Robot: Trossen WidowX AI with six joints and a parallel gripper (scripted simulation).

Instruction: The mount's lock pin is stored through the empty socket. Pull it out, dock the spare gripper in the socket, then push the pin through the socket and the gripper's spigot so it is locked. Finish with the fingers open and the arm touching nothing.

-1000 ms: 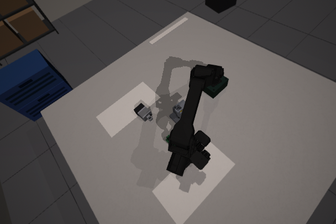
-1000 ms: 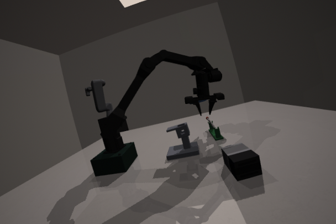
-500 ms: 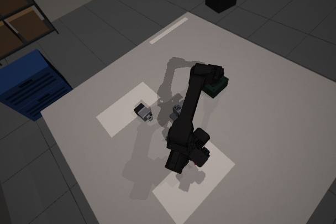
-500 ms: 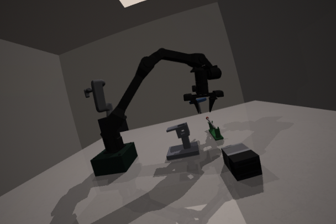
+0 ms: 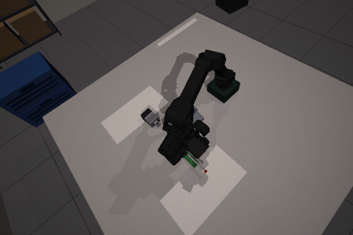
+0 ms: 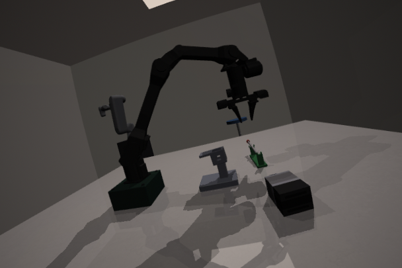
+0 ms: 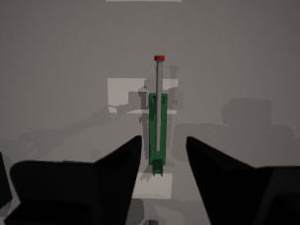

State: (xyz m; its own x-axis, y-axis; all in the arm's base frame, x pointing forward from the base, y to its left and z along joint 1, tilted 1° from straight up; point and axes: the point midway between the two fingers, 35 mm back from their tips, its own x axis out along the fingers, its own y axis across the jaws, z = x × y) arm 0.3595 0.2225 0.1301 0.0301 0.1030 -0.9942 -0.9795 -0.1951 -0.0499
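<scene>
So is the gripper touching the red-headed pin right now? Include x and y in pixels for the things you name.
Apart. The exterior view shows the gripper's [image 5: 195, 160] [image 6: 246, 121] [image 7: 164, 140] fingertips well above the red-headed pin [image 5: 198, 165] [image 6: 252, 146] [image 7: 159, 99], with background showing between them.

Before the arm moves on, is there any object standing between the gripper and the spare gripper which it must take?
The grey mount stands near the way, but the raised gripper is above it; nothing visible seems to block the spare gripper.

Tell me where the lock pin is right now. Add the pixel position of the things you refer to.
In the wrist view, the red-headed lock pin [image 5: 198, 164] [image 7: 159, 104] lies lengthwise over the green holder [image 5: 190, 161] [image 6: 259, 160] [image 7: 153, 128], ahead of the open fingers, its head beyond the holder's far end.
</scene>
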